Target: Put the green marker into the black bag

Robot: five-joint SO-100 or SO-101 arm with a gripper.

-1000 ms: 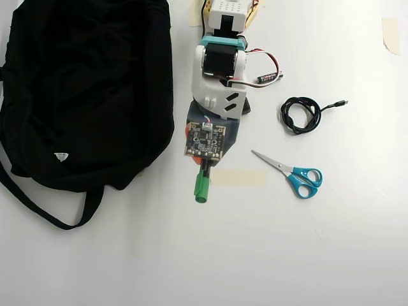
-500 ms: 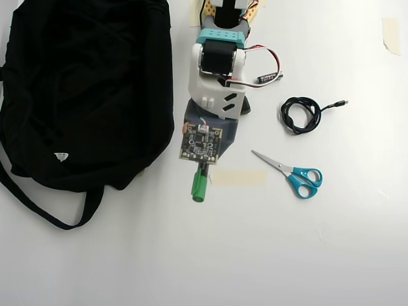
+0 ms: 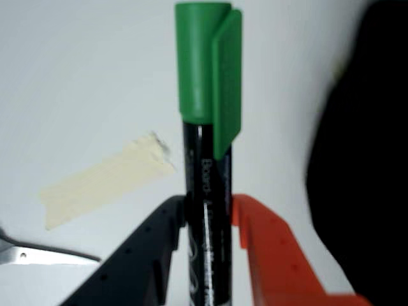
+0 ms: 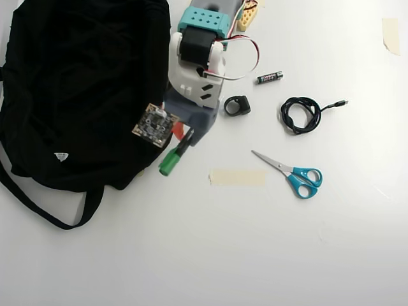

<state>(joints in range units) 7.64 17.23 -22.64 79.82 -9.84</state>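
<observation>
One green marker (image 4: 172, 159); one black bag (image 4: 83, 89); one pair of blue-handled scissors (image 4: 293, 173); one coiled black cable (image 4: 303, 115); one AAA battery (image 4: 269, 78); one small black ring-shaped piece (image 4: 236, 106); two strips of masking tape (image 4: 237, 177), the second at the table's two o'clock edge (image 4: 390, 33).

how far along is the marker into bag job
Pickup looks done: the end effector is shut on the slim green-capped marker. In hand: carrying it beside the large soft black fabric bag, its cap near the bag's edge. Left: getting it over the bag and releasing.
</observation>
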